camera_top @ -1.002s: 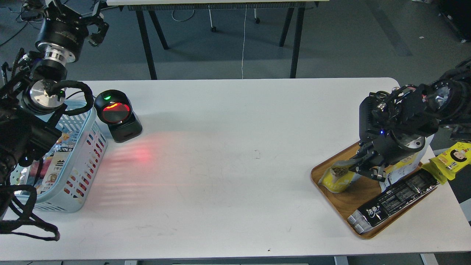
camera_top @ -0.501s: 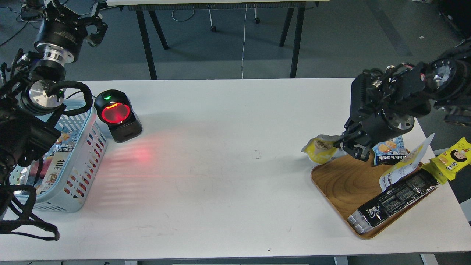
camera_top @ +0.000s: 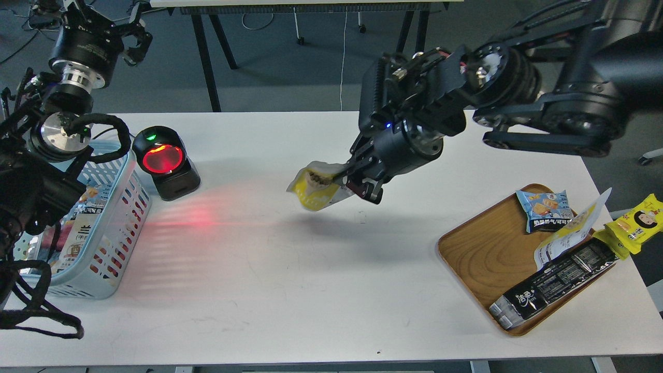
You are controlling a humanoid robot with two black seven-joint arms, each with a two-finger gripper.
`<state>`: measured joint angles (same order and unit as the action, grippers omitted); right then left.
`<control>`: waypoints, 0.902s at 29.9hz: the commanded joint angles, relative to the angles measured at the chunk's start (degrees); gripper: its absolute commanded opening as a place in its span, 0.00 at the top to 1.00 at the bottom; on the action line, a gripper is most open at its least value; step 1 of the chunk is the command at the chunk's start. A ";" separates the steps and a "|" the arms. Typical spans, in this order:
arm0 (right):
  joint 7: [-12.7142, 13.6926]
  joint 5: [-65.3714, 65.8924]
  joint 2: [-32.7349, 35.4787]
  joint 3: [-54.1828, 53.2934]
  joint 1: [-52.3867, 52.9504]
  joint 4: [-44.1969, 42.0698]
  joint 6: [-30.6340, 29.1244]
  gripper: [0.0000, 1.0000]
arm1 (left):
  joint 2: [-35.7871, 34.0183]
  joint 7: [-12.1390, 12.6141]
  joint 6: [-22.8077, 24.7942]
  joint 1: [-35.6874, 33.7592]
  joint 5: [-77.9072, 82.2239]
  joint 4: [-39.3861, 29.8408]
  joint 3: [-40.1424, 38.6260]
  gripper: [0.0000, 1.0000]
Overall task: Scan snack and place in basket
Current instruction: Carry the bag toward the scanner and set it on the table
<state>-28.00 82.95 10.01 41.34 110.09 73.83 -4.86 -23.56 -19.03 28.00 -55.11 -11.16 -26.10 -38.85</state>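
My right gripper (camera_top: 348,182) is shut on the snack (camera_top: 314,190), a yellow pouch with pictured beans, and holds it in the air over the middle of the table, right of the scanner (camera_top: 165,161). The scanner is black with a glowing red window and throws red light onto the table. The pale blue basket (camera_top: 110,223) stands at the left edge with several packets inside. My left gripper (camera_top: 133,37) is raised at the top left, behind the basket, and looks open and empty.
A rectangular wooden tray (camera_top: 484,254) at the right holds a small blue packet (camera_top: 543,209), a white-yellow pouch (camera_top: 570,232) and a long black bar packet (camera_top: 554,282). A bright yellow cartoon-face packet (camera_top: 639,220) lies beside the tray's far right.
My right gripper lifted the snack off the wooden tray and carried it left, up over the middle of the table toward the scanner. The left arm has hardly moved.
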 commanded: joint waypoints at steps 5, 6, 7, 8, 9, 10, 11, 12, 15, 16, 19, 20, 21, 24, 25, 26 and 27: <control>0.00 0.02 -6.40 -0.12 -3.65 -3.34 0.03 1.00 | 0.18 0.04 0.00 0.18 0.00 0.00 0.18 0.01; 0.00 0.02 -7.01 -0.12 -4.09 -3.77 -0.06 1.00 | 0.09 0.04 0.00 0.18 0.09 0.00 0.18 0.01; 0.00 0.02 -7.80 -0.12 -4.62 -4.47 0.03 1.00 | 0.09 0.04 0.00 0.18 0.09 0.00 0.18 0.01; 0.00 0.02 -8.42 -0.12 -5.14 -5.09 0.03 1.00 | 0.09 0.04 0.00 0.10 0.09 0.00 0.18 0.01; 0.00 0.02 -9.03 -0.12 -5.67 -5.88 -0.06 1.00 | 0.09 0.04 0.00 0.09 0.09 0.00 0.18 0.01; 0.00 0.02 -9.47 -0.12 -6.20 -6.84 0.03 1.00 | 0.09 0.04 0.00 0.09 0.09 0.00 0.18 0.01; 0.00 0.02 -9.91 -0.12 -6.81 -8.16 0.03 1.00 | 0.09 0.04 0.00 0.01 0.09 0.00 0.18 0.01; 0.00 0.02 -10.01 -0.21 -7.34 -9.22 0.03 1.00 | 0.09 0.04 0.00 0.01 0.09 0.00 0.18 0.01; 0.00 0.02 -10.01 -0.21 -8.75 -11.33 0.03 1.00 | 0.00 0.04 0.00 0.01 0.09 0.00 0.27 0.01; 0.00 0.02 -10.01 -0.21 -9.01 -11.60 0.03 1.00 | 0.00 0.04 0.00 0.01 0.09 0.00 0.27 0.01; 0.00 -0.07 -10.01 -0.30 -9.28 -11.78 0.03 1.00 | 0.00 0.04 0.00 0.01 0.09 0.00 0.27 0.01; 0.00 -0.07 -10.01 -0.30 -9.54 -11.78 0.03 1.00 | 0.00 0.04 0.00 0.01 0.09 0.00 0.27 0.01; 0.00 -0.07 -10.01 -0.30 -9.80 -11.78 0.03 0.99 | 0.00 0.04 0.00 0.01 0.09 0.00 0.27 0.01; 0.00 0.02 -10.01 -0.21 -10.24 -11.69 0.03 0.96 | 0.00 0.04 0.00 0.09 0.09 0.00 0.27 0.01; 0.00 0.02 -10.01 -0.21 -10.42 -11.69 0.03 0.94 | 0.09 0.04 0.00 0.09 0.09 0.00 0.27 0.01; 0.00 0.02 -10.01 -0.21 -10.51 -11.69 0.03 0.92 | 0.00 -0.04 0.00 0.09 0.09 0.00 0.27 0.01; 0.00 0.02 -10.01 -0.21 -10.60 -11.60 0.03 0.90 | 0.09 -0.04 0.00 0.09 0.09 0.00 0.18 0.01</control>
<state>-28.00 82.90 0.00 41.04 99.83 62.11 -4.83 -23.56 -18.98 28.00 -55.09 -11.07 -26.10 -38.58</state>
